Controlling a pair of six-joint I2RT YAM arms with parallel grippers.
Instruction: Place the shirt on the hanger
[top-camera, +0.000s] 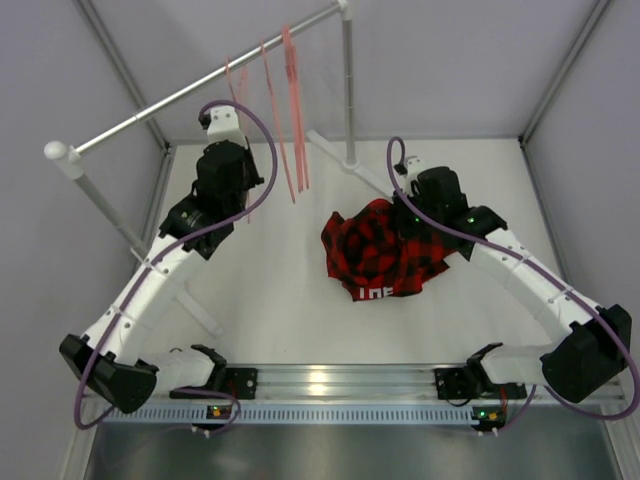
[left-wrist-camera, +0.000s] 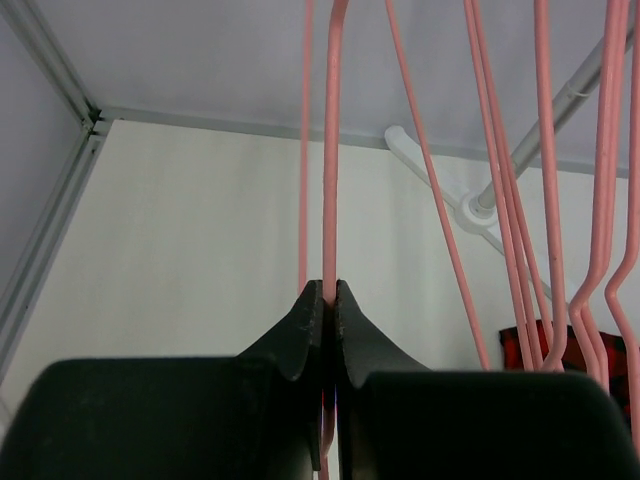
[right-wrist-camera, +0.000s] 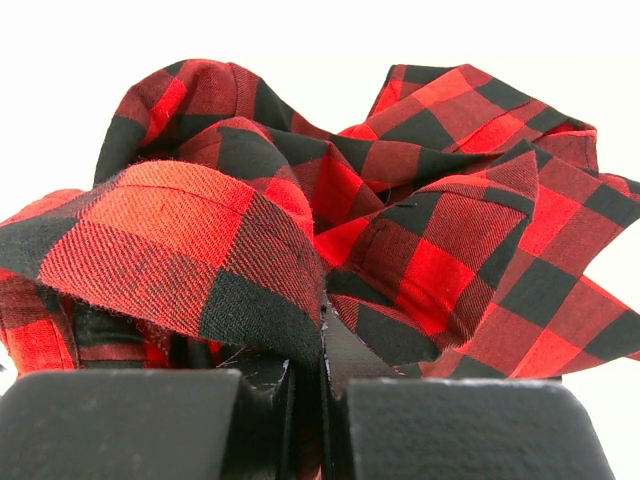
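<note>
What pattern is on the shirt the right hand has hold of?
The shirt is red-and-black buffalo plaid, which shows best in the right wrist view.

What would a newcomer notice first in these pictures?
The crumpled red-and-black plaid shirt in the middle of the white table, its edge pinched by the right arm's fingers. Then the pink wire hangers hanging from the rail at the back left, one hanger clamped between the left arm's fingers.

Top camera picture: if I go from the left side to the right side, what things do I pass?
The left hand pinching one pink hanger → several more pink hangers → the plaid shirt → the right arm's big black joint.
</note>
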